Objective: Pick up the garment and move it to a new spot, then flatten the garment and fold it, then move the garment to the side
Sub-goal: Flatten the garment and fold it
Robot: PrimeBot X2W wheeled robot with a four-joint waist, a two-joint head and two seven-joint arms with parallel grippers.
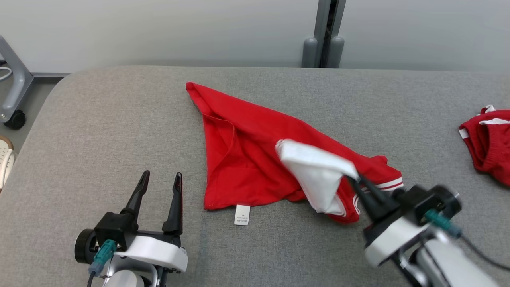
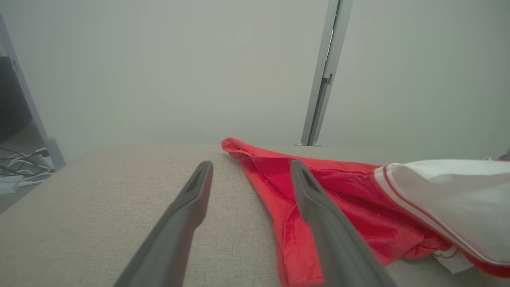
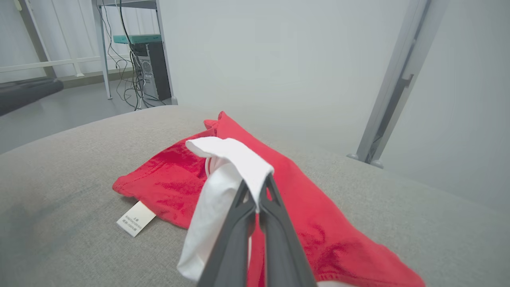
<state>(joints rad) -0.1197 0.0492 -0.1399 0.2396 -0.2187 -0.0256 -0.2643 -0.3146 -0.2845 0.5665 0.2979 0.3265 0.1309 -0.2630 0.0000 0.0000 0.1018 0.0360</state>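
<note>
Cloth slipping free is our worry here. Our right hand point(image 1: 357, 180) is clamped shut on the white sleeve point(image 1: 314, 171) of the red garment point(image 1: 243, 159). The garment lies crumpled around the middle of the grey surface point(image 1: 99, 131), with one corner pointing toward the far edge and a white label point(image 1: 242, 215) poking out on the near side. Our left hand point(image 1: 162, 173) hovers open and empty toward the near left corner, just beside the garment's left hem without touching it. We judge the pinch to be thin: only a fold of sleeve sits between the fingers. A quick lift could let it slip out, or drag the body into a tighter bunch that is harder to flatten. We should also watch a second red garment point(image 1: 488, 143) at the right edge, since carrying ours that way could tangle the two.
</note>
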